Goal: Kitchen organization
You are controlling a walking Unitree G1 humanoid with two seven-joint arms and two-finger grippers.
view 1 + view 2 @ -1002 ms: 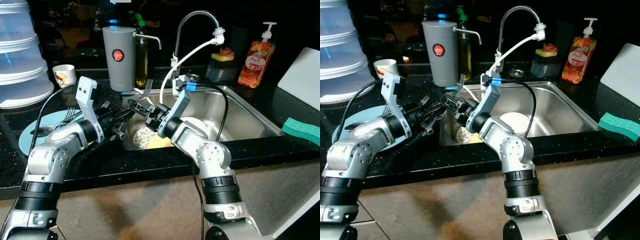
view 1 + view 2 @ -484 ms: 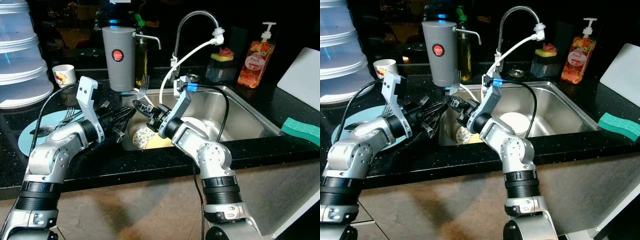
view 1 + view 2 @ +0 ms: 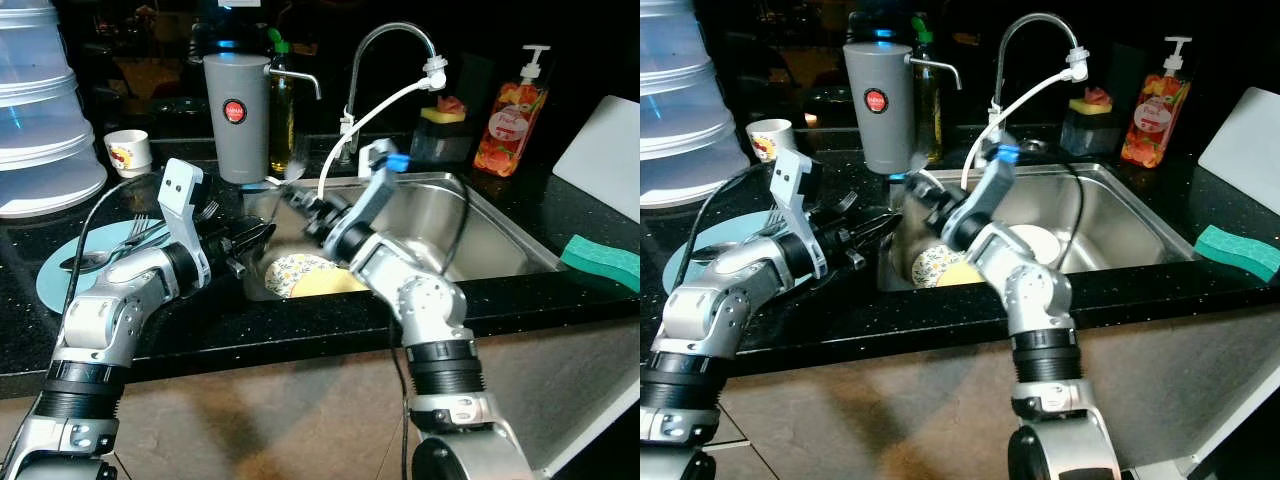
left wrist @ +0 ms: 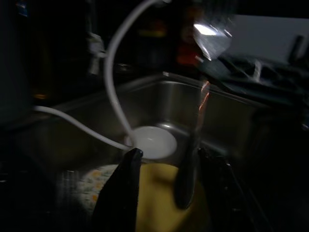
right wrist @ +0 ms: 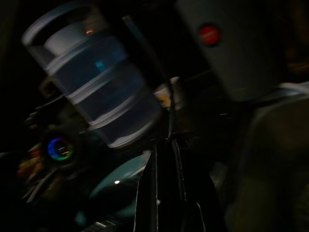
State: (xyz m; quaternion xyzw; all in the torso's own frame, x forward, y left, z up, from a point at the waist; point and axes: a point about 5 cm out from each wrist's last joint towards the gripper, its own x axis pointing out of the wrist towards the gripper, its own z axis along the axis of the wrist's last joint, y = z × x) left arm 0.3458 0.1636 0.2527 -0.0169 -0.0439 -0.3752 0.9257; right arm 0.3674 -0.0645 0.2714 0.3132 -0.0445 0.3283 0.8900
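Observation:
My right gripper (image 3: 303, 203) hangs over the sink's left rim, shut on a metal fork (image 3: 288, 188) that is blurred and points up toward the grey jug (image 3: 238, 115). In the right wrist view the fork's thin handle (image 5: 153, 77) sticks out past the closed fingers (image 5: 161, 193). My left gripper (image 3: 256, 236) reaches in from the counter to the sink's left edge, open with the fork's handle still between its fingers (image 4: 120, 193). Below it in the sink (image 3: 490, 230) lie a flower-patterned plate (image 3: 292, 268), a yellow plate (image 3: 328, 285) and a white dish (image 4: 154, 142).
On the left counter a light blue plate (image 3: 60, 285) carries a fork and a spoon. Stacked plastic containers (image 3: 40, 110) and a small cup (image 3: 130, 150) stand behind it. The faucet (image 3: 392, 35) with its white hose, a soap bottle (image 3: 510, 120), a green sponge (image 3: 605, 260) and a white board (image 3: 610, 150) surround the sink.
My right gripper has pulled back from the left gripper, rightward and toward the faucet, taking the fork with it. The left gripper has stayed at the sink edge.

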